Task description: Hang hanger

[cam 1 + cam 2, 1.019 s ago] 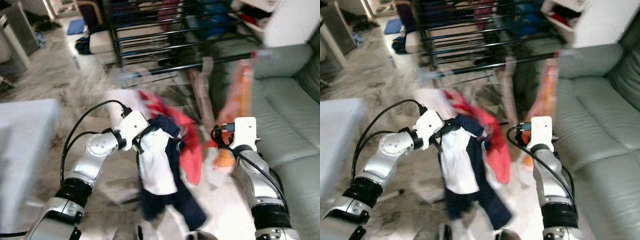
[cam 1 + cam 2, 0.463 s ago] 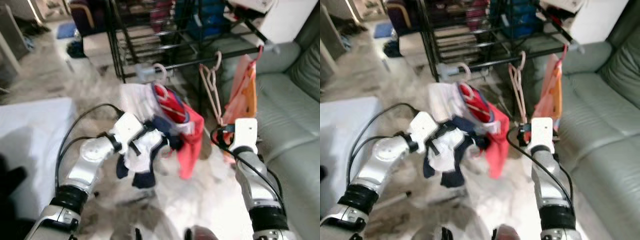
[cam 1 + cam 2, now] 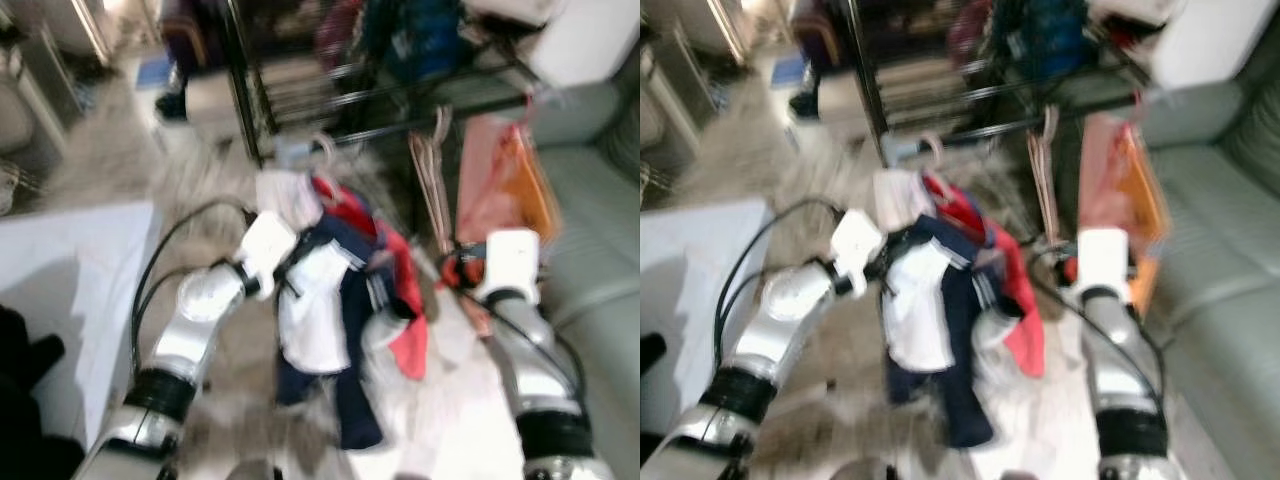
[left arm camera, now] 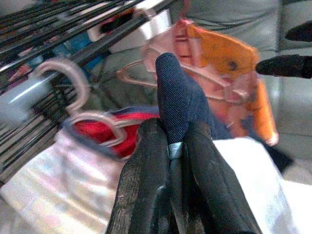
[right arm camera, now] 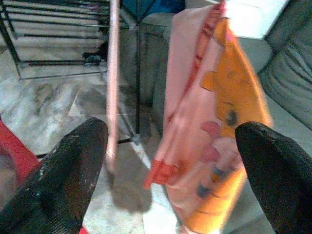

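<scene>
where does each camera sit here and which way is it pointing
Left eye and right eye views: on the head, looking forward and down at both silver arms, the drying rack and sofa.
Left wrist view: on the left arm, looking along the left tool, shut on the navy and white garment.
Right wrist view: on the right arm, looking between the open fingers of the right tool at the orange garment.
Shared: the orange garment also shows in the left wrist view.

Left arm is bent at elbow, forearm raised forward toward drying rack (image 3: 330,90). Left gripper (image 4: 171,146) is clamped, fingers (image 4: 146,161) pressed together below rack rail. Right arm is raised forward; right gripper (image 5: 165,161) is held spread wide, fingertips (image 5: 73,165) well apart, near rack's right end.
</scene>
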